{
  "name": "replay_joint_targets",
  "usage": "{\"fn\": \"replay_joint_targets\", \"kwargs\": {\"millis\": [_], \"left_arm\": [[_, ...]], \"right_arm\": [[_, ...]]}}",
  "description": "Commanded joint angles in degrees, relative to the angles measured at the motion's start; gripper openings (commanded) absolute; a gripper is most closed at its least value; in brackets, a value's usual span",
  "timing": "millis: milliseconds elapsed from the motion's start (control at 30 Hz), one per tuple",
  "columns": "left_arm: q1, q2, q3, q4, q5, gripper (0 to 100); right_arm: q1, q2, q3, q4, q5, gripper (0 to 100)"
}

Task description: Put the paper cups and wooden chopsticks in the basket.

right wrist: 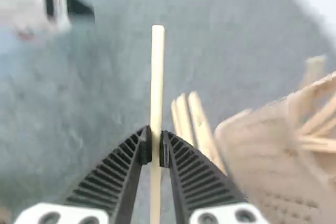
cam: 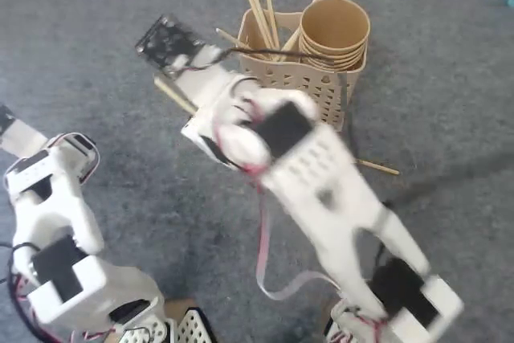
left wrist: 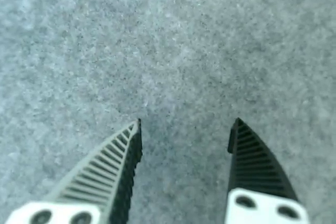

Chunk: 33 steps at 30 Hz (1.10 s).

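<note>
Right arm [cam: 321, 182], nearest the lens, extends up to the basket [cam: 309, 78] with a wooden chopstick [right wrist: 157, 77] in its grip.
Left gripper [left wrist: 186, 124] hangs over bare grey carpet [left wrist: 168, 35] at the left, jaws wide apart with nothing between them. Right gripper [right wrist: 156, 132] sits just left of the basket, jaws clamped on the wooden chopstick, which sticks out past the fingertips. Several chopsticks [cam: 259, 6] stand in the left part of the perforated beige basket, and a stack of paper cups [cam: 336, 30] fills its right part. Several stray chopsticks lie on the carpet in front of the basket, partly under the arm.
</note>
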Motion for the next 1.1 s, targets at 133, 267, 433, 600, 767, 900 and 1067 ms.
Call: {"fn": "replay_joint_targets", "kwargs": {"millis": [133,267,433,600,767,900,1067], "left_arm": [[0.8,-0.4,-2.7,0.4,0.8,26],[1.1,-0.5,-2.6,0.4,0.7,26],[1.1,-0.5,-2.6,0.4,0.7,26],[1.1,-0.5,-2.6,0.4,0.6,26],[1.1,-0.6,-2.6,0.4,0.6,26],[1.1,-0.6,-2.6,0.4,0.6,26],[1.1,-0.6,-2.6,0.4,0.5,26]], "right_arm": [[6.9,-16.8,-1.8,-9.5,0.5,0.9],[11.7,-18.4,-1.8,-15.2,0.4,0.9],[15.1,-19.0,-1.8,-20.9,-6.8,0.9],[16.7,-20.9,0.1,-21.6,-16.3,0.9],[17.7,-26.4,10.5,-27.4,-18.4,0.9],[17.7,-35.5,22.6,-36.4,-20.9,0.8],[19.6,-37.9,35.6,-56.2,-20.6,0.8]]}}
